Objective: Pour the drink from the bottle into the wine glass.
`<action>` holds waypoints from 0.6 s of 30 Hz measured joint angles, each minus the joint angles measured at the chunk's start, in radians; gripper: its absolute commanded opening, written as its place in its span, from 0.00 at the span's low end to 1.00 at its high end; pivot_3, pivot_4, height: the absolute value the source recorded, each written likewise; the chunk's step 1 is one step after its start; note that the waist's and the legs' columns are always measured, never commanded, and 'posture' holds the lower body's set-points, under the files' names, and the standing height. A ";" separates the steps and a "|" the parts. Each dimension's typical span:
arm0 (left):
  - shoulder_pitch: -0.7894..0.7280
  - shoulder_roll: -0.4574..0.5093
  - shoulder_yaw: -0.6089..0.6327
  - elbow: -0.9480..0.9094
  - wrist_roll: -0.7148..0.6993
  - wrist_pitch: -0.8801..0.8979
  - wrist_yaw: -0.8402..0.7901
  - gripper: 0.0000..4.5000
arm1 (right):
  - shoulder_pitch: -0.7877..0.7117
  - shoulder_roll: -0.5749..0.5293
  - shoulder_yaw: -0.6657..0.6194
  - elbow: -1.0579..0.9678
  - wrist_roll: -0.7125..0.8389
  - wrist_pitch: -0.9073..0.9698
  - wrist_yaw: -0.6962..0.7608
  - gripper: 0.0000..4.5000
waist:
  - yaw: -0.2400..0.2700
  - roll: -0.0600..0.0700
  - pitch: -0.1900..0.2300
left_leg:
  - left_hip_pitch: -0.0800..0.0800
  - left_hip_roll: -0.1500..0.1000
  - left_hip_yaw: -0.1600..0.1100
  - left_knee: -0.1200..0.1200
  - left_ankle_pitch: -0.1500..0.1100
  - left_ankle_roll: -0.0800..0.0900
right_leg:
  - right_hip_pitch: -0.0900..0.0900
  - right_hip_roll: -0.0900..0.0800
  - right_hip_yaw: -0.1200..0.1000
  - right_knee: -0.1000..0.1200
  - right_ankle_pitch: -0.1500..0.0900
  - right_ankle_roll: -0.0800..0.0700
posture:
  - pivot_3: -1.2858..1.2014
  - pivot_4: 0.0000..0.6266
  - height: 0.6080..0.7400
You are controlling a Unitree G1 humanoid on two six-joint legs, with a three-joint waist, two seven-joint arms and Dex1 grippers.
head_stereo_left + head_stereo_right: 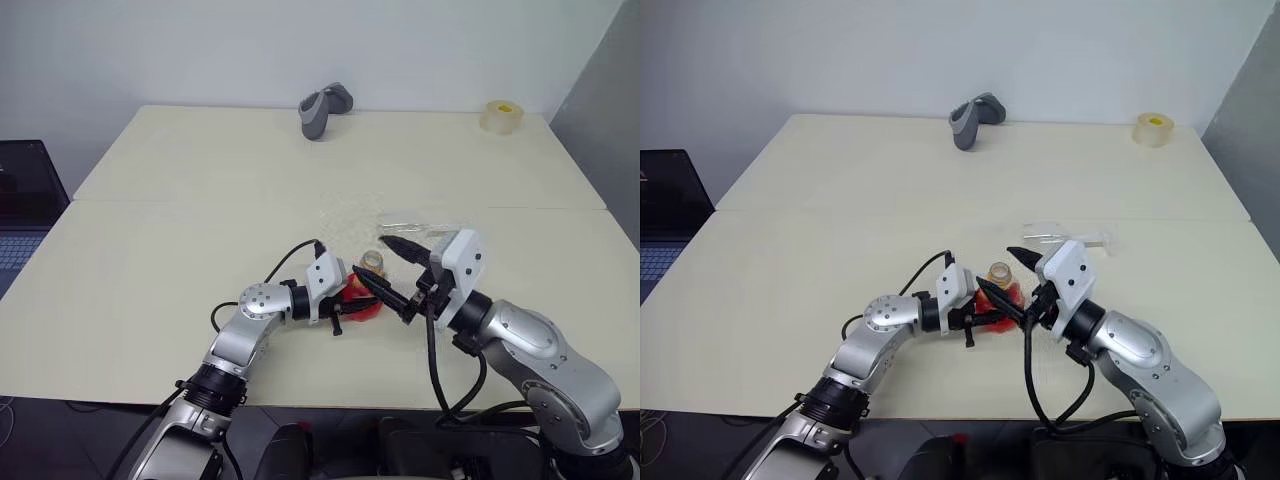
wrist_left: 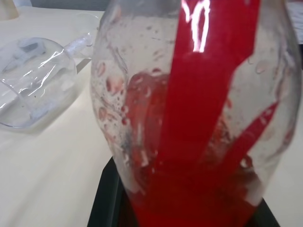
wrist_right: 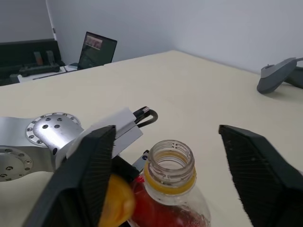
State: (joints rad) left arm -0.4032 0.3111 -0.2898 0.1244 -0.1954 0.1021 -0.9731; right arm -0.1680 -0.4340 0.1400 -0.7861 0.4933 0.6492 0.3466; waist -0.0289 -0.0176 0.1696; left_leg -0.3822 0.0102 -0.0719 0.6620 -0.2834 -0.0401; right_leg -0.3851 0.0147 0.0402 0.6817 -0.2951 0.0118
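Two grippers meet near the front edge of the table (image 1: 150, 300). Between five and six o'clock from the table's middle, the left gripper (image 1: 352, 298) has its black fingers clamped tight around the belly of the bottle (image 3: 173, 198), which stands upright on the tabletop with the red drink (image 2: 199, 142) filling its lower part. Its neck is uncapped, the threaded mouth open above a yellow ring, and a yellow cap (image 3: 116, 201) shows just beside it at nine o'clock in the right wrist view. The right gripper (image 1: 397, 275) hovers at the bottle's mouth with its fingers spread wide apart, one on either side of the neck, gripping nothing. Just beyond, at one o'clock from the bottle, the wine glass (image 1: 420, 228) lies on its side. Far back sit a grey handheld device (image 1: 322, 110) at twelve o'clock and a tape roll (image 1: 501, 116) near the far right corner.
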 measured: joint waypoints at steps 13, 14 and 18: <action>0.000 -0.001 0.003 0.007 -0.001 -0.005 0.009 0.21 | 0.092 -0.069 -0.080 0.010 -0.015 -0.017 0.047 1.00 | 0.000 0.000 0.000 | 0.000 0.000 0.000 0.000 0.000 0.000 | 0.000 0.000 0.000 0.000 0.000 0.000 | 0.52 0.24 1.00; -0.001 -0.003 0.004 0.009 -0.001 -0.006 0.015 0.21 | 0.096 -0.077 -0.083 0.012 -0.022 -0.022 0.051 1.00 | 0.000 0.000 0.000 | 0.000 0.000 0.000 0.000 0.000 0.000 | 0.000 0.000 0.000 0.000 0.000 0.000 | 0.52 0.24 1.00; -0.009 -0.019 0.022 0.032 -0.009 -0.003 0.050 0.21 | 0.112 -0.114 -0.114 0.033 -0.040 -0.034 0.077 1.00 | 0.000 0.000 0.000 | 0.000 0.000 0.000 0.000 0.000 0.000 | 0.000 0.000 0.000 0.000 0.000 0.001 | 0.52 0.24 1.00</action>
State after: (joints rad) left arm -0.4122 0.2917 -0.2677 0.1568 -0.2043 0.0994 -0.9229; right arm -0.0556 -0.5483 0.0259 -0.7532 0.4532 0.6156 0.4237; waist -0.0288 -0.0177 0.1696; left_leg -0.3819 0.0101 -0.0715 0.6623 -0.2834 -0.0401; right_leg -0.3849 0.0147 0.0405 0.6819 -0.2954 0.0124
